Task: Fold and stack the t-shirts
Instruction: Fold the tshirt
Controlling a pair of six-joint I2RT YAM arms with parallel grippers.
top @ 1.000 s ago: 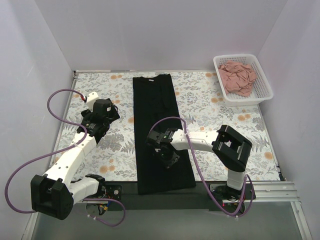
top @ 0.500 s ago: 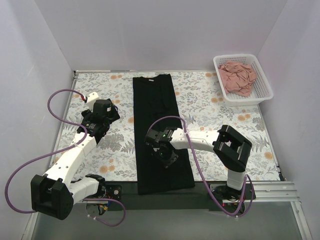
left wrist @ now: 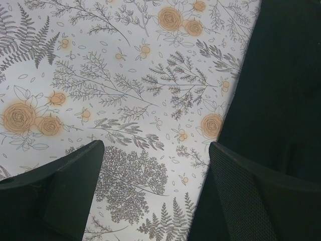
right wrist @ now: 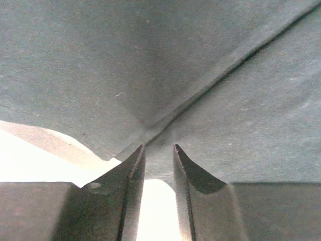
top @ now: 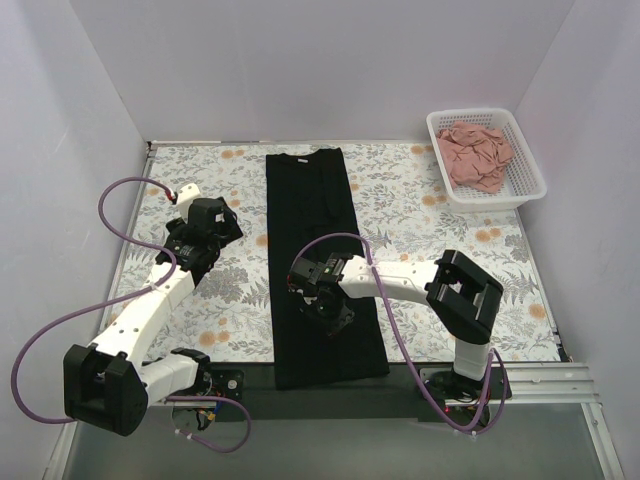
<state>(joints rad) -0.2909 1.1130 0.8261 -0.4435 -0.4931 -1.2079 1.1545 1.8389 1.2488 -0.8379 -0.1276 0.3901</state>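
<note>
Right gripper (top: 322,297), shifted slightly leftward since a second ago, is opening just above the large plain black t-shirt (top: 308,205), which lies as a lengthwise-folded strip mid-table; left gripper (left wrist: 155,150) hangs spread beside it; cross-folding, and the crumpled dusty-pink t-shirt (top: 476,156) in the white plastic lattice basket (top: 532,170), apparently remain.

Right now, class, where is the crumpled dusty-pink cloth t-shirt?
In the top external view, the dusty-pink t-shirt lies bunched in the white plastic lattice basket at the table's far right corner, right of the black t-shirt.
</note>
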